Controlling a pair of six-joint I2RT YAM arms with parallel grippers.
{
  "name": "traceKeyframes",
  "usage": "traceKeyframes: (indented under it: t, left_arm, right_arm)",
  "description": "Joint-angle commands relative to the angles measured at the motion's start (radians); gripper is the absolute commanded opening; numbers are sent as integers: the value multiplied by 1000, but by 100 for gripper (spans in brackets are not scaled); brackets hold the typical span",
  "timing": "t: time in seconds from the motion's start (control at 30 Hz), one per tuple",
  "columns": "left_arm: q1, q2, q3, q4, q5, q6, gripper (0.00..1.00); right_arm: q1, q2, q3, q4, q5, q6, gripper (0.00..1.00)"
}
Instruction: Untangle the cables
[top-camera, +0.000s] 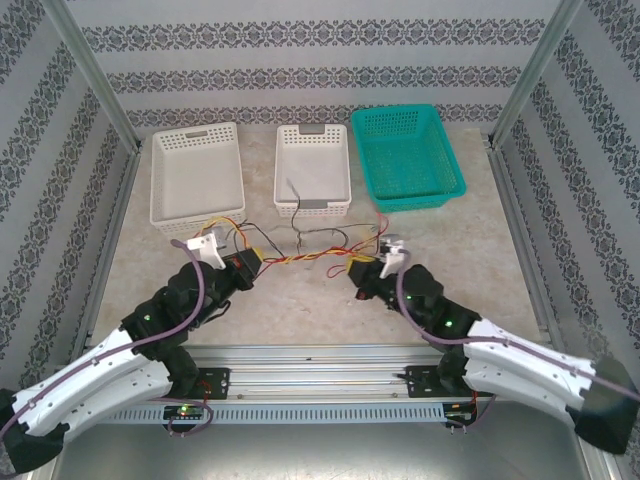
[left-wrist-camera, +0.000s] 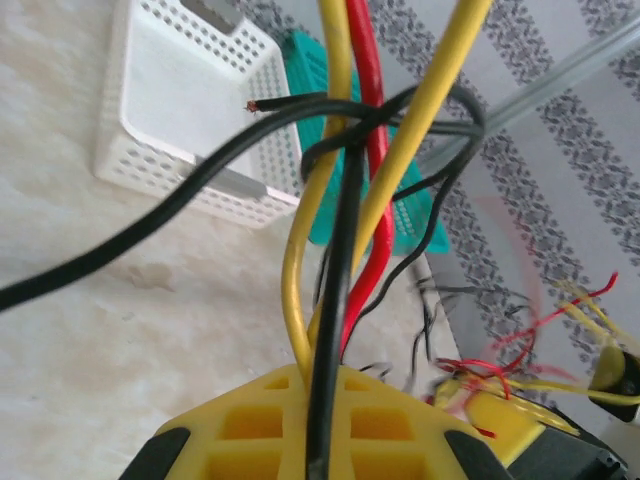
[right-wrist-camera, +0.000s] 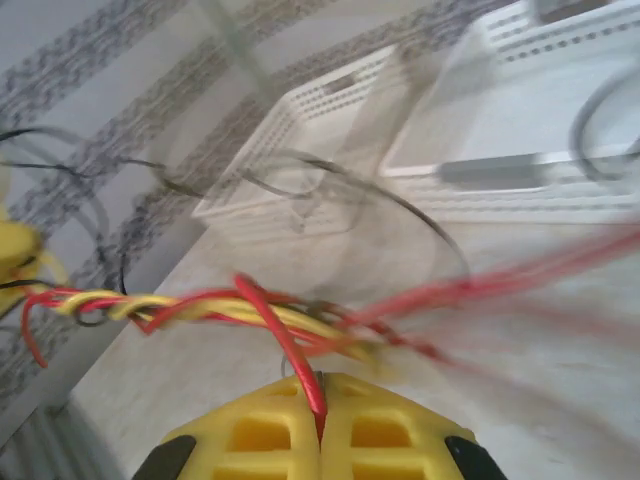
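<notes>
The cables (top-camera: 300, 258) stretch between my two grippers as a twisted red and yellow strand with thin black wires looping off it. My left gripper (top-camera: 248, 266) holds one end. In the left wrist view its yellow jaws (left-wrist-camera: 322, 378) are shut on a thick black cable (left-wrist-camera: 338, 300), with yellow (left-wrist-camera: 292, 270) and red (left-wrist-camera: 372, 130) wires rising beside it. My right gripper (top-camera: 358, 270) holds the other end. The right wrist view shows those jaws (right-wrist-camera: 320, 388) shut on a red wire (right-wrist-camera: 285, 335) that comes out of the twisted bundle (right-wrist-camera: 180, 305).
Three baskets stand behind the cables: a white one (top-camera: 197, 175) at the left, a smaller white one (top-camera: 312, 165) in the middle with a thin dark wire over its front wall, and a teal one (top-camera: 405, 155) at the right. Patterned walls close in the table.
</notes>
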Motion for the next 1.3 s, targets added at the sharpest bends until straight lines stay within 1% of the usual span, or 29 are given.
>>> traceKeyframes:
  t: [0.0,0.07,0.2,0.37,0.47,0.5,0.6,0.67,0.73,0.83,0.97,1.07,1.17,1.27]
  left_arm:
    - [52,13,77,-254,-44,130,0]
    - [71,39,115,-314,-18,170,0]
    - [97,85,178,-415,-5,243,0]
    - [120,86,241,-526,-61,341,0]
    - [128,83,271,-586,-96,388,0]
    - [129,80,276,-600,-105,395,0]
    - [130,64,273,-610,-105,417,0]
    - [131,65,275,-625,-121,430,0]
    - [132,64,281,-652,-154,445,0]
    - [135,56,293,-693,-209,476,0]
    - [140,67,330,-753,-282,529,0]
    - [141,79,347,-770,-295,572,0]
    - [141,105,359,-786,-308,597,0]
    - [141,114,362,-785,-332,617,0]
  right_arm:
    - [-107,-136,-33,-218,7,45,0]
    - [-157,-206,-10,-309,-6,41,0]
    - [-262,-278,56,-430,-63,34,0]
    - [-389,-299,119,-592,-96,43,0]
    - [-466,-319,135,-654,-105,60,0]
    - [-490,-325,137,-665,-112,68,0]
    - [-557,-329,139,-649,-186,87,0]
    - [-588,-314,158,-674,-195,85,0]
    - [-613,-302,183,-733,-166,74,0]
    - [-667,-303,196,-775,-164,64,0]
    - [-760,-299,202,-801,-205,53,0]
    - [-818,-281,206,-797,-264,48,0]
    - [-857,-256,214,-797,-301,39,0]
    - [-873,-246,223,-811,-291,24,0]
